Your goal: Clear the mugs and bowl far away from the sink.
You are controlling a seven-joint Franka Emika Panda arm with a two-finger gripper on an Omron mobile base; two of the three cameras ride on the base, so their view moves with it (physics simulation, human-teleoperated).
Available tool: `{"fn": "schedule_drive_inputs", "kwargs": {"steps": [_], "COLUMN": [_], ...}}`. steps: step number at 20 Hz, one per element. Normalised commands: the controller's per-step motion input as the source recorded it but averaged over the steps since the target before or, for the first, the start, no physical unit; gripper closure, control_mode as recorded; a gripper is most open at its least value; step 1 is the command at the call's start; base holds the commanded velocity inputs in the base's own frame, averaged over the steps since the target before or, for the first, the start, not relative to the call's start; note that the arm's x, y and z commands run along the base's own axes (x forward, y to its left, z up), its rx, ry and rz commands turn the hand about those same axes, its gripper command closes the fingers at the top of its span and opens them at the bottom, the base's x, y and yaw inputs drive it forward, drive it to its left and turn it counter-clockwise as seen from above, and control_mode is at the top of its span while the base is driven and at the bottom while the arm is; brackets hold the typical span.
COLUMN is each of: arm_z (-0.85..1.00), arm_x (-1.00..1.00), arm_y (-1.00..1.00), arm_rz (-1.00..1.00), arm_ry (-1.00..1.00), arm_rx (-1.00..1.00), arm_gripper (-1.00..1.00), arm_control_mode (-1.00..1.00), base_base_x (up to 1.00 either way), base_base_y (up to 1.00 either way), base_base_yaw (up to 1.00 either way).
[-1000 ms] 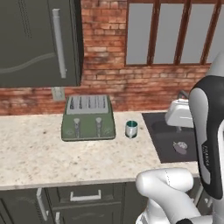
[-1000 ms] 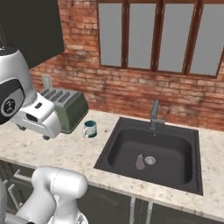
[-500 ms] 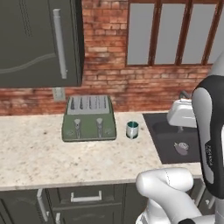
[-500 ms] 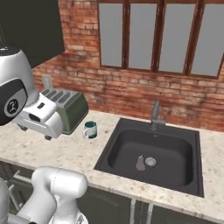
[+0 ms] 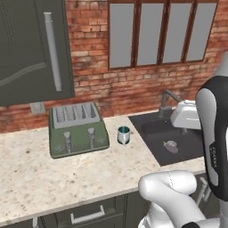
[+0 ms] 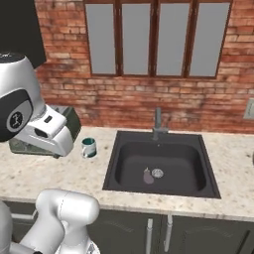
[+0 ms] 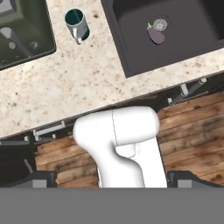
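My end effector is raised well above the desk (image 7: 87, 83) with its jaws spread wide and nothing between them, which suits scouting before I commit. The white mug with the teal lining (image 7: 77, 24) stands upright between the toaster (image 5: 76, 129) and the sink (image 6: 161, 163), too near the basin. A small eggplant (image 7: 155, 36) lies by the drain.

Mug (image 5: 124, 135) btwn toaster (image 5: 77, 129) & sink (image 5: 173, 136); front counter (image 5: 53, 178) open.
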Motion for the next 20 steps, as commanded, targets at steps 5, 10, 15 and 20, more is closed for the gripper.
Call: {"fn": "schedule_drive_inputs", "kwargs": {"steps": [5,10,15,20], "arm_z": [0.00,-0.32,-0.38,-0.30], "arm_x": [0.00,0.28,0.49,0.45], "arm_y": [0.00,0.01,0.02,0.06], "arm_rz": [0.00,0.01,0.03,0.05], "arm_ry": [0.00,0.09,0.10,0.01], "arm_rx": [0.00,0.00,-0.03,-0.15], "arm_gripper": [-1.00,-1.00,-1.00,-1.00], "arm_control_mode": [1.00,-1.00,-1.00,-1.00], "base_base_x": [0.30,0.05,0.00,0.00], "base_base_y": [0.18,0.02,0.00,0.00], "base_base_yaw": [-0.11,0.00,0.00,0.00]}}
